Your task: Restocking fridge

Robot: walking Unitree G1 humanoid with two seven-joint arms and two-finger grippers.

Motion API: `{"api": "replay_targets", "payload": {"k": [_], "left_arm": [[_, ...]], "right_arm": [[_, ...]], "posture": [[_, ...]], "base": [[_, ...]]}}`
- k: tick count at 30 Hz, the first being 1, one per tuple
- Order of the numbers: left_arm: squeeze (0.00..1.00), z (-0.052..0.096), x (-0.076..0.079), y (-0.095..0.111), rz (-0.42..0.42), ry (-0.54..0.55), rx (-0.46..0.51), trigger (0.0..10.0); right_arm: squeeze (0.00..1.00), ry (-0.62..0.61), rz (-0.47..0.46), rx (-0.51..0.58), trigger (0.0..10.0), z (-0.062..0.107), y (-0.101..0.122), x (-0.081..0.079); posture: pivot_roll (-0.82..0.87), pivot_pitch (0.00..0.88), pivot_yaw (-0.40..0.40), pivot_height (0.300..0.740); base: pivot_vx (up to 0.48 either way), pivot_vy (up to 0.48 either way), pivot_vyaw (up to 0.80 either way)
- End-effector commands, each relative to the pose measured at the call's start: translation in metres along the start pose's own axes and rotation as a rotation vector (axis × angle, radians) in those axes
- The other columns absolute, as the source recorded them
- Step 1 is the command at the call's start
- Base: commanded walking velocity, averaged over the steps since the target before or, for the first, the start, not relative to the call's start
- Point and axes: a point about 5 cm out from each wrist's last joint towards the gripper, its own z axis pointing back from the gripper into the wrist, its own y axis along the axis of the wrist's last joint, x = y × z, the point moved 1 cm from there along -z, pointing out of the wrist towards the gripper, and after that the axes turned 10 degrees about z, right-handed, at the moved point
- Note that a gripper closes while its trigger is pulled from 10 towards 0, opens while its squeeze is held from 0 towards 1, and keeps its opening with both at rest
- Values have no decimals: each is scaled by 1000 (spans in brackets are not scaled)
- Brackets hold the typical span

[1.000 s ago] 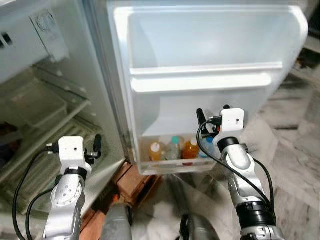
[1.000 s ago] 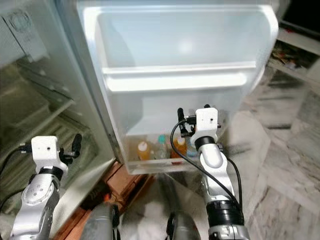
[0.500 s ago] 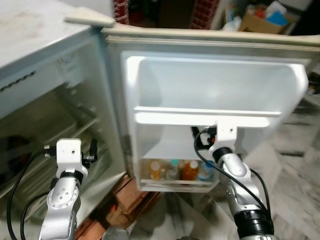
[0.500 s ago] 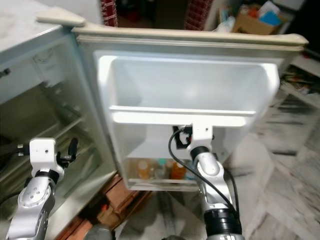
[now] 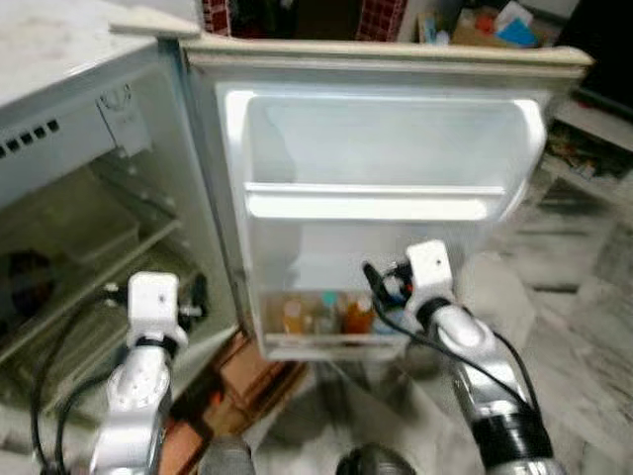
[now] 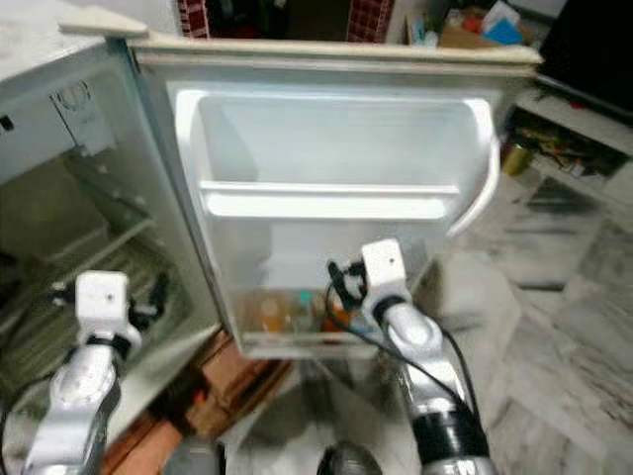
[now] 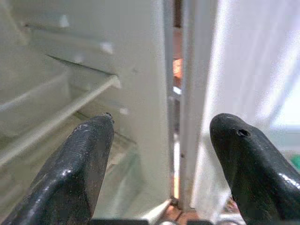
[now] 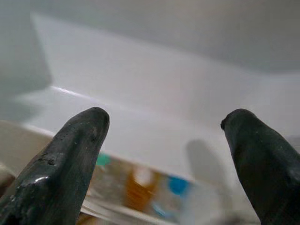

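Right gripper [image 8: 164,154] spread, empty, facing white open fridge door [image 5: 381,148]. Small coloured-cap bottles [image 5: 326,315] sit just below and ahead in the bottom door shelf. Left gripper [image 7: 159,159] spread near the hinge gap. Judgement: nothing in hand; fetch stock first.

No lettering can be read on the fridge [image 5: 396,148] or its bottles [image 5: 326,315].

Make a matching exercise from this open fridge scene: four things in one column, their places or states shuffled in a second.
Things:
1. white fridge door
2. small drink bottles
3. left gripper
4. right gripper

Places or states:
A. open, toward the door's bottom shelf
B. swung wide open
C. open, near the hinge gap
D. in the door's bottom shelf

Pairs: 1-B, 2-D, 3-C, 4-A
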Motion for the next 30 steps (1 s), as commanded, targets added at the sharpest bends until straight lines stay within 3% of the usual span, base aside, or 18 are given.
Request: {"api": "replay_targets", "payload": {"k": [1,5,9,16,25,30], "left_arm": [[0,-1,-6,-1,-20,14,-7,10000],[0,-2,-5,-1,-31,6,-12,10000],[0,-5,0,2,-84,-47,5,10000],[0,-7,-2,5,-82,-61,9,10000],[0,-6,-1,2,-83,-95,-12,10000],[0,-6,0,1,-89,-107,-14,10000]], "right_arm": [[0,2,43,39,10000,-5,9,-6],[0,-5,119,75,10000,-6,17,-6],[0,-26,35,116,10000,-8,26,0],[0,-46,4,188,10000,-7,37,-2],[0,-67,-29,212,10000,-5,35,-5],[0,-79,-34,212,10000,-5,34,-3]], "posture": [[122,25,-42,740],[124,22,-42,740],[130,18,-40,740],[132,12,-31,740],[128,10,-13,740],[129,12,-13,740]], "base": [[-255,-337,0],[-123,-343,0],[0,-427,0],[0,-480,0],[0,-462,736],[280,-386,791]]}}
